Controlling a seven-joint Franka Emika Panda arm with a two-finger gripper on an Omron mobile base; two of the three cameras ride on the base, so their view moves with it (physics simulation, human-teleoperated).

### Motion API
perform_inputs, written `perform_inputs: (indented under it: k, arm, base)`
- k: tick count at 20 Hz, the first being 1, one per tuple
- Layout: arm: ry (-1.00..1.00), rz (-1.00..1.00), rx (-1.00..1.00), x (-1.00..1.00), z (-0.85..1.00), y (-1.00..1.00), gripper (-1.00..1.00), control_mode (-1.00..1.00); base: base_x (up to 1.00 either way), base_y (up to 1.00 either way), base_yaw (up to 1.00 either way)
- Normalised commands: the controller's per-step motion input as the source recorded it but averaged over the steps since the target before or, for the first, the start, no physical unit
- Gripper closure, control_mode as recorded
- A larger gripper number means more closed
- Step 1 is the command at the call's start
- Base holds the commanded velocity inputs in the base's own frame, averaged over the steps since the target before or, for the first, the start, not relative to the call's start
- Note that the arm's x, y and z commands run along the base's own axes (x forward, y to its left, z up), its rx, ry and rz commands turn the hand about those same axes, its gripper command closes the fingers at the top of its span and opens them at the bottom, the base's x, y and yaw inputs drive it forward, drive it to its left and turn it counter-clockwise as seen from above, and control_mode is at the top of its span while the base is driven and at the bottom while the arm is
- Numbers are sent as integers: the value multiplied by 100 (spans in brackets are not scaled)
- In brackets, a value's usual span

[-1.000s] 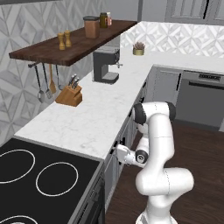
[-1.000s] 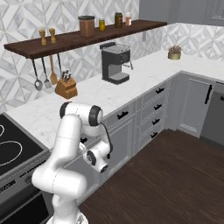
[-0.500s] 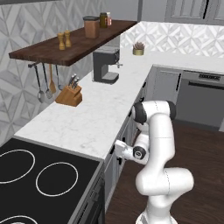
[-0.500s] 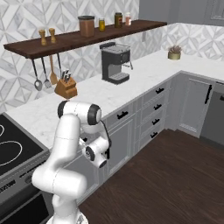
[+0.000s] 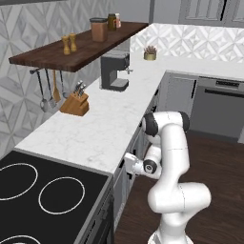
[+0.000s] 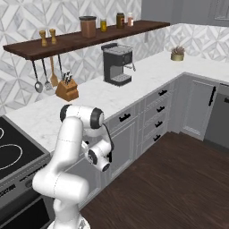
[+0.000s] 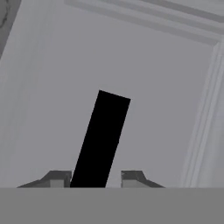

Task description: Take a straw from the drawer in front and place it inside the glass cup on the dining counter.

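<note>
My gripper (image 7: 95, 177) is pressed up close to the grey drawer (image 7: 153, 109) front. A black bar handle (image 7: 103, 135) runs between the two fingertips. The jaws are drawn in around it, with the left fingertip (image 7: 59, 177) against the bar and the right one a sliver away. In the left base view the gripper (image 5: 127, 159) reaches under the worktop edge, just right of the stove. The straw, the glass cup and the dining counter are out of view.
A black stove (image 5: 43, 190) sits left of the arm, set in the marble worktop (image 5: 109, 124). A coffee machine (image 5: 114, 71) and a knife block (image 5: 75, 104) stand on it. Narrow drawers with dark handles (image 6: 156, 116) lie to the right. Wooden floor (image 6: 170, 179) is open behind.
The jaws have closed in from wide open around the black handle. The hand has edged slightly closer to the cabinet front.
</note>
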Motion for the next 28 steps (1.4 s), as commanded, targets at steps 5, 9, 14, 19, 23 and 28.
perform_inputs:
  k: [5, 9, 14, 19, 23, 28]
  arm:
    - [0, 0, 0, -13, 0, -23, 100, -100]
    - [-1, 0, 0, -57, 1, -81, 100, -100]
    - [0, 0, 0, -58, 4, -100, 100, -100]
    - [0, 3, 0, -59, 2, -100, 100, -100]
    - [0, 5, 0, -65, 0, -100, 100, -100]
    - [6, 6, 0, -56, 0, -95, -100, -100]
  base:
    - [0, 0, 0]
    - [0, 0, 0]
    - [0, 0, 0]
    - [0, 0, 0]
    - [0, 0, 0]
    - [0, 0, 0]
